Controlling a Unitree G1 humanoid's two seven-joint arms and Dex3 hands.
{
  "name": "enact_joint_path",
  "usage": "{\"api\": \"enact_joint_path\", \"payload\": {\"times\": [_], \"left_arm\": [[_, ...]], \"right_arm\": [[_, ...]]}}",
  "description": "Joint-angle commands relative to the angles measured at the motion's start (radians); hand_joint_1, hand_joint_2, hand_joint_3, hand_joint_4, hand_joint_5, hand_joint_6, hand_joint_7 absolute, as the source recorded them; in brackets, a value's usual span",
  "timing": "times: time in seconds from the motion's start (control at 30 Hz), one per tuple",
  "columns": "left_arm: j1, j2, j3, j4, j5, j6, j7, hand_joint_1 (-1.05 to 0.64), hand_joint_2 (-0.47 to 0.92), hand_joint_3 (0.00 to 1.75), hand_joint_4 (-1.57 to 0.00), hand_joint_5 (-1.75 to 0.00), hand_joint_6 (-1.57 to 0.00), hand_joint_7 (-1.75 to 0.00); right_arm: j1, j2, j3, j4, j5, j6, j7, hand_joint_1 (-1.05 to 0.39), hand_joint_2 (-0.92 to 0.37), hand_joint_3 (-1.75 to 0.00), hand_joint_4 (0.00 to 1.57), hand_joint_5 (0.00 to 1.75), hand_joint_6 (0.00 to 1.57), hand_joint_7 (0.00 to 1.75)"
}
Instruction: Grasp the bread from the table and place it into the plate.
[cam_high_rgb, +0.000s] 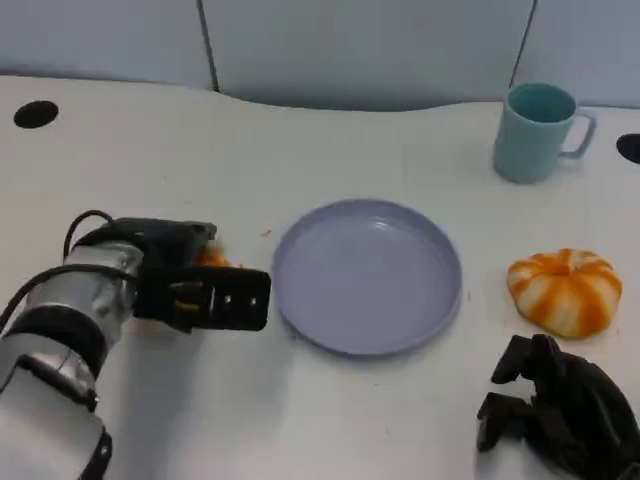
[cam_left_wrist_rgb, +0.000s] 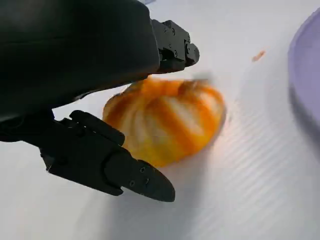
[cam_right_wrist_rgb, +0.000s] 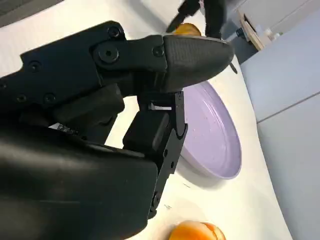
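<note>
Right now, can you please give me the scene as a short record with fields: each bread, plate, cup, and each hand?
bread near left hand: orange and white bun on the table, left of the plate, between the fingers of the left hand
second bread: striped bun on the table, right of the plate
plate: lilac, nothing in it
cup: pale teal mug, upright, behind the plate to the right
left hand: fingers around the bun, grip not certain
right hand: holds nothing, fingers curled
</note>
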Motion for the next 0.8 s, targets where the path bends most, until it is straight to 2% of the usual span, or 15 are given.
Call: {"api": "enact_joint_path", "payload": {"times": [0.03,0.3,0.43,0.6,0.63,0.67,0.7,0.8], "left_arm": [[-0.008,-0.004,-0.002,0.031,-0.020,0.025,-0.015,-0.46,0.74,0.00,0.00,0.00,-0.06,-0.02],[0.018,-0.021,-0.041,0.046,-0.016,0.045,0.013,-0.40,0.75,0.00,-0.04,-0.02,-0.09,-0.02],[0.041,-0.027,-0.059,0.048,-0.011,0.051,0.047,-0.29,0.76,0.00,-0.13,-0.06,-0.16,-0.04],[0.041,-0.027,-0.065,0.049,-0.015,0.050,0.052,-0.28,0.76,0.00,-0.15,-0.05,-0.18,-0.03],[0.062,-0.021,-0.083,0.048,0.005,0.038,0.121,-0.28,0.76,0.00,-0.15,-0.05,-0.18,-0.02],[0.081,-0.014,-0.096,0.047,0.019,0.023,0.186,-0.21,0.81,0.02,-0.29,-0.10,-0.31,-0.05],[0.094,-0.009,-0.105,0.046,0.028,0.011,0.235,-0.19,0.83,0.02,-0.36,-0.10,-0.38,-0.04],[0.104,-0.003,-0.114,0.050,0.032,-0.003,0.294,-0.19,0.89,0.02,-0.46,-0.10,-0.47,-0.04]], "right_arm": [[0.039,-0.022,-0.007,-0.002,-0.003,0.020,-0.003,-0.46,-0.92,-0.43,1.26,1.15,1.14,1.06],[0.060,-0.021,-0.011,-0.038,0.005,0.044,-0.010,-0.45,-0.92,-0.43,1.25,1.16,1.14,1.07],[0.070,-0.021,-0.012,-0.060,0.011,0.065,-0.016,-0.45,-0.92,-0.44,1.24,1.17,1.13,1.08],[0.072,-0.021,-0.012,-0.067,0.012,0.072,-0.019,-0.45,-0.92,-0.44,1.23,1.17,1.13,1.08],[0.073,-0.021,-0.015,-0.070,0.015,0.074,-0.021,-0.45,-0.92,-0.44,1.23,1.17,1.13,1.08],[0.072,-0.021,-0.017,-0.071,0.017,0.075,-0.023,-0.45,-0.92,-0.45,1.25,1.17,1.13,1.09],[0.073,-0.022,-0.019,-0.075,0.019,0.077,-0.024,-0.44,-0.92,-0.46,1.26,1.17,1.13,1.09],[0.080,-0.024,-0.020,-0.093,0.022,0.095,-0.029,-0.44,-0.92,-0.47,1.26,1.17,1.12,1.10]]}}
